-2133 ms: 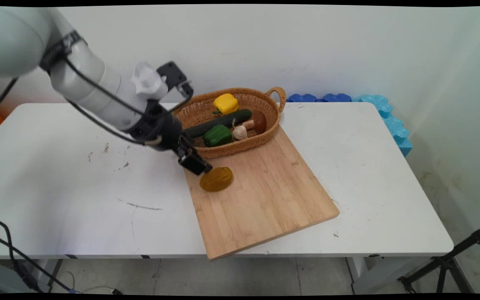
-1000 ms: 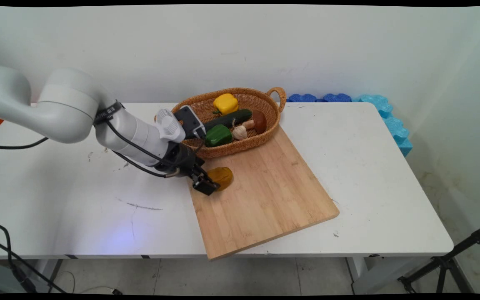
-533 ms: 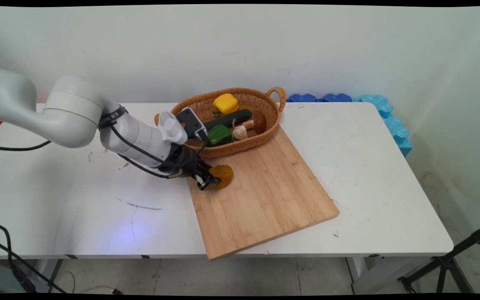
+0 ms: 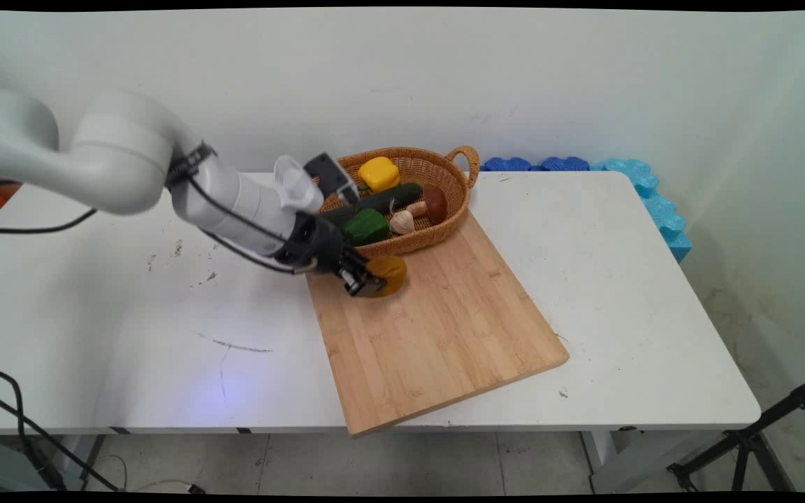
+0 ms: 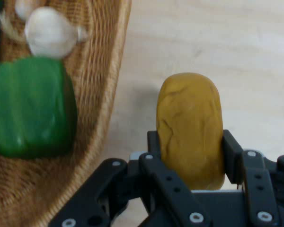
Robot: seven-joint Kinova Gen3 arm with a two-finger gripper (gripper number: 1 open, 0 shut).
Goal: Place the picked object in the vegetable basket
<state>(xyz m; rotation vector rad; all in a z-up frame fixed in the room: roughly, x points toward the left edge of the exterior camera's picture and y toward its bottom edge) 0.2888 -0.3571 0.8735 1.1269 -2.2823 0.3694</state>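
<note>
1. Gripper (image 4: 369, 283): I saw it clenched on the potato (image 4: 388, 275), one finger (image 5: 156, 151) pressed to each side (the hand view showed both pads against the skin).
2. Potato: a mustard-yellow, oval lump, held just above the board (image 4: 437, 328) near its far-left corner; in the hand view (image 5: 191, 127) it stood lengthwise between the fingers, with pale wood behind it.
3. Board: a bamboo rectangle lying askew on the white table (image 4: 619, 279), its near corner jutting over the table's front edge. Its far edge touched or slipped under the basket (image 4: 409, 244); I could not tell which.
4. Basket: an oval wicker one with a loop handle at its right end, just beyond the gripper. I saw its woven wall (image 5: 104, 118) directly beside the potato in the hand view.
5. Basket contents: a yellow pepper (image 4: 379, 173) at the back, a cucumber (image 4: 381, 199) lying across the middle, a green pepper (image 4: 365, 226) at the front, garlic (image 4: 402, 221) just to its right, and a brown mushroom (image 4: 432, 203) beyond that.
6. From the hand camera I made out the green pepper (image 5: 33, 113) and the garlic (image 5: 49, 32) inside the rim, the pepper nearest the gripper.
7. Arm: it reached in from the left, low over the table, with black cables along it.
8. Background: blue foam pieces (image 4: 647, 188) lay along the wall behind the table's far-right corner.
</note>
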